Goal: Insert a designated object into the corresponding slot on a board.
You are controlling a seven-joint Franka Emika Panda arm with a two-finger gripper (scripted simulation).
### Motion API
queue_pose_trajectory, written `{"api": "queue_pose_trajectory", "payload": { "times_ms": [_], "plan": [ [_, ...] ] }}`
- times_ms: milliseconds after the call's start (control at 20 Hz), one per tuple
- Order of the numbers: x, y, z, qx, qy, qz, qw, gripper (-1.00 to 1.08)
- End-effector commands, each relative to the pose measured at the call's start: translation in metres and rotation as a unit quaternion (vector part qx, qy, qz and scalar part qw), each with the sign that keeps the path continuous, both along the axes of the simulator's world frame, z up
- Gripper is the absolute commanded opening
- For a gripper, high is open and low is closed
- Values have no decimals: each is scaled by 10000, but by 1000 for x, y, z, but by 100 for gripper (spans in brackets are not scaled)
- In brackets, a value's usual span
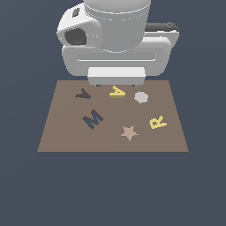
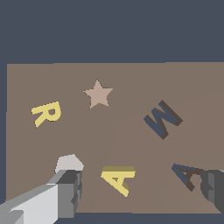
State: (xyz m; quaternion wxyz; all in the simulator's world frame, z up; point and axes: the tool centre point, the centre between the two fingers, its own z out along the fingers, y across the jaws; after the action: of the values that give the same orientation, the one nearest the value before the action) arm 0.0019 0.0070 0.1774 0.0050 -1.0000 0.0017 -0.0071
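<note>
The yellow A block [image 1: 117,92] lies flat on the brown board [image 1: 62,137] near its far edge. In the wrist view the A block [image 2: 118,178] sits between my two fingers, nearer the lighter finger [image 2: 70,192]. The dark A-shaped slot [image 1: 83,94] is to the exterior view's left of the block; in the wrist view the slot [image 2: 187,174] lies just beside the other finger [image 2: 214,192]. My gripper [image 1: 116,84] is open wide and empty, hovering over the block, as the wrist view [image 2: 142,183] also shows.
On the board are a dark M shape [image 1: 92,118], a tan star [image 1: 129,132], a yellow R [image 1: 158,122] and a grey hexagon [image 1: 141,97]. The hexagon [image 2: 69,163] is partly hidden by one finger. The arm's bulk covers the board's far edge.
</note>
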Motion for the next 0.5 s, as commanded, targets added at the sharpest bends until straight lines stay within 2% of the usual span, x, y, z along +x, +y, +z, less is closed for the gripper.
{"api": "queue_pose_trajectory", "payload": {
  "times_ms": [0,450],
  "plan": [
    [0,0,0,0,0,0,10000,100],
    [-3,3,-6,-4,1,312,9995,100]
  ]
}}
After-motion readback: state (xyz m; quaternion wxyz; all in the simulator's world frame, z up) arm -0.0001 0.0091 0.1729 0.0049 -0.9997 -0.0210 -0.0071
